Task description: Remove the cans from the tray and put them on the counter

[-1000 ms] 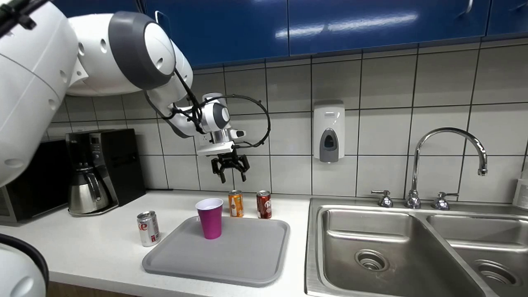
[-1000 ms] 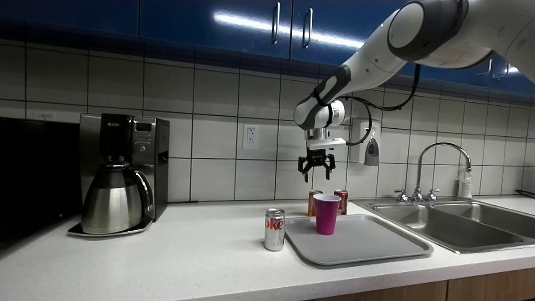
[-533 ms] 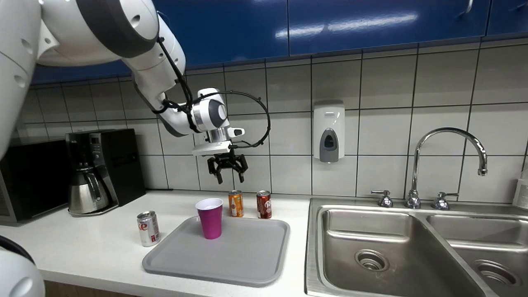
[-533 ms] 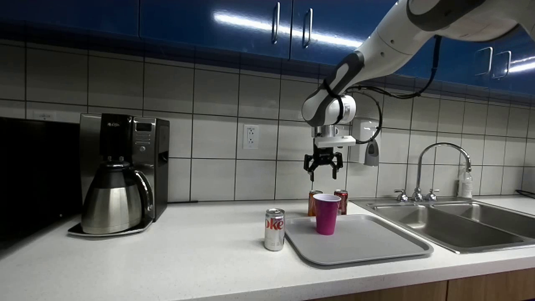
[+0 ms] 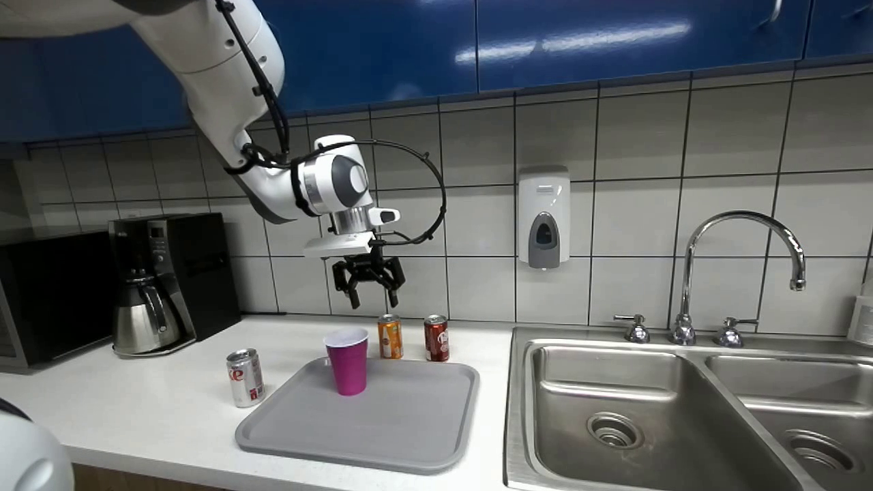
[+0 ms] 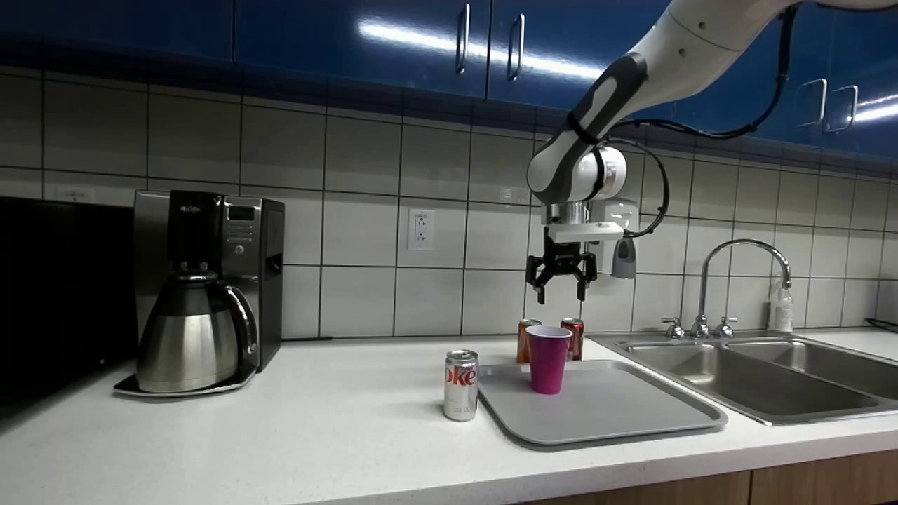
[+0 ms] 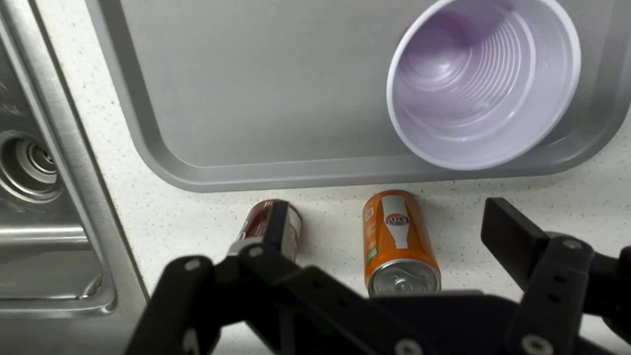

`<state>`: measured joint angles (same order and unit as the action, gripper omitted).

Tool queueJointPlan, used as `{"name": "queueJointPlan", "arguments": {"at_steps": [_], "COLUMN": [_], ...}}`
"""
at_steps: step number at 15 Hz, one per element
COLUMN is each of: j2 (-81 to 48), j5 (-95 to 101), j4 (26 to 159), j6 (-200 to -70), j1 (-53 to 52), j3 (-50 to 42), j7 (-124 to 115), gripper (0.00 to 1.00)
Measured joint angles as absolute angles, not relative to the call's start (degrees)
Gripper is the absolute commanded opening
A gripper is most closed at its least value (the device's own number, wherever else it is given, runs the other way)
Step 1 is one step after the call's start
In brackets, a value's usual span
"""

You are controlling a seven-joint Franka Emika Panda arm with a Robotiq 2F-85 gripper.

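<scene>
Three cans stand upright on the white counter [image 5: 157,399], all outside the grey tray [image 5: 402,426]. The silver can [image 6: 461,396] is beside the tray, on the coffee maker's side. Between tray and wall are the orange can [image 5: 390,337] and the dark red can [image 5: 436,339]. High above the counter, my gripper [image 5: 374,300] [image 6: 561,295] points down, open and holding nothing. In the wrist view the orange can [image 7: 394,222] shows between the wide-spread fingers, well below them. One finger partly covers the dark red can [image 7: 257,217] there.
A magenta cup [image 5: 350,368] stands on the tray near its back corner, hiding part of the orange can in an exterior view. The steel sink [image 5: 515,409] lies beyond the tray. A coffee maker [image 6: 210,280] is at the far end. Blue cabinets [image 5: 375,54] hang overhead.
My gripper has moved a short way out from the wall, towards the counter's front, at about the same height. Its fingers stay apart. The cans, cup and tray have not moved.
</scene>
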<state>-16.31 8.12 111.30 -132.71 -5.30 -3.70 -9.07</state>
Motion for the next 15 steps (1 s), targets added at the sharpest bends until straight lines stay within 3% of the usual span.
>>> {"name": "queueJointPlan", "arguments": {"at_steps": [15], "j2": [5.46], "j5": [7.98], "j4": [134.98], "j6": [-135.50], "j1": [-4.91], "j3": [-3.55], "j7": [-9.07], "gripper": [1.00]}}
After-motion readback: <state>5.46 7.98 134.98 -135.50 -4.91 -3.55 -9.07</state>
